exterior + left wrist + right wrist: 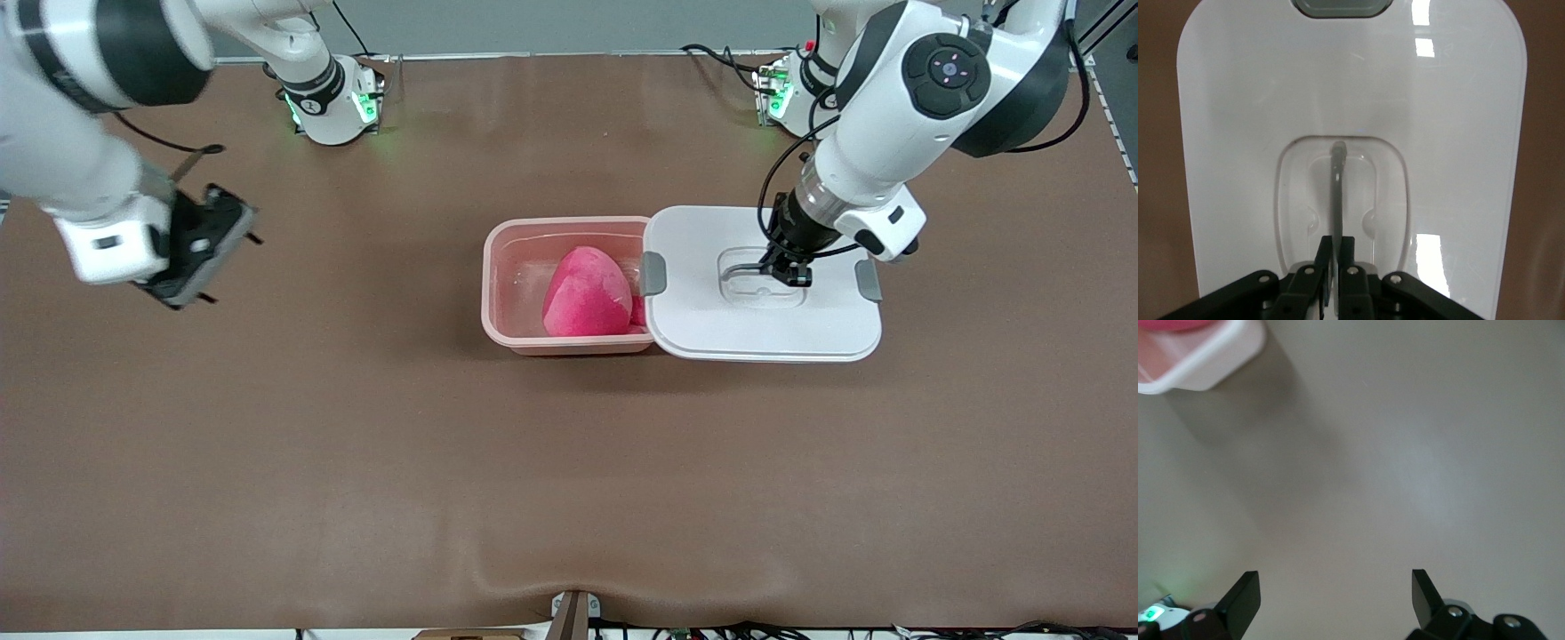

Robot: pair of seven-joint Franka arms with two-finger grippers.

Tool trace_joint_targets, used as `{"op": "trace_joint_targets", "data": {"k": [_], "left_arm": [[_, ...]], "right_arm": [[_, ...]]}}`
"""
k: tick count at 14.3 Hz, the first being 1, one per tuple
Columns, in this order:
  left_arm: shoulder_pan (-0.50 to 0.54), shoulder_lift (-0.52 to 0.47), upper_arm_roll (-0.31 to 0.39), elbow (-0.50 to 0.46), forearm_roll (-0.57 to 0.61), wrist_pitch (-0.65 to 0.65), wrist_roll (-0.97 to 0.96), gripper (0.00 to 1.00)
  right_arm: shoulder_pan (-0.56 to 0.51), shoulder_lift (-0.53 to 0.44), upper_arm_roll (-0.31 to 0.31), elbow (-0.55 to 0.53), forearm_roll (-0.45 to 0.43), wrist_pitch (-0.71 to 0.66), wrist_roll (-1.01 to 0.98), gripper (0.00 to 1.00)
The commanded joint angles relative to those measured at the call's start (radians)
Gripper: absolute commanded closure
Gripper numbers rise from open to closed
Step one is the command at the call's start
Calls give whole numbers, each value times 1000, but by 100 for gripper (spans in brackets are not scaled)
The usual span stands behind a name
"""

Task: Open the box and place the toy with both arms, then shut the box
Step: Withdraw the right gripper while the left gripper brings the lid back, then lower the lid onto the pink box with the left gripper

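Pink tub of the box [516, 276] sits mid-counter [356, 444], toy [587, 293] already inside; white lid [765, 329] is held up beside it toward left arm's end, overlapping the rim. Left gripper [787, 271] is at lid's recess; right gripper [200, 249] waits w/ jaws wide, empty. Left wrist view: jaws clamped on handle [1337, 200]. Right wrist view: bare counter, tub corner. Step: closing. Next probably needs lid centred over tub.

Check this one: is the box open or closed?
Open. The lid is held up off the box, toward the left arm's end, exposing the toy inside.
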Motion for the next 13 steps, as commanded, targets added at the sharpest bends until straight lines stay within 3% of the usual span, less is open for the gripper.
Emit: {"op": "trace_joint_targets", "data": {"k": [1, 4, 8, 11, 13], "left_arm": [[-32, 62, -23, 78, 2, -6, -70, 100], [-84, 117, -25, 115, 31, -6, -133, 100], [-190, 221, -23, 192, 154, -3, -300, 100], [-238, 286, -23, 241, 191, -3, -376, 100], [-263, 315, -23, 268, 192, -3, -404, 100]], "right_arm": [[-42, -57, 18, -29, 5, -40, 176, 0], [-42, -72, 18, -30, 3, -67, 365, 0], [-79, -106, 18, -32, 5, -89, 486, 0], [-74, -116, 23, -30, -1, -112, 772, 0], [-80, -132, 17, -29, -1, -123, 784, 0]]}}
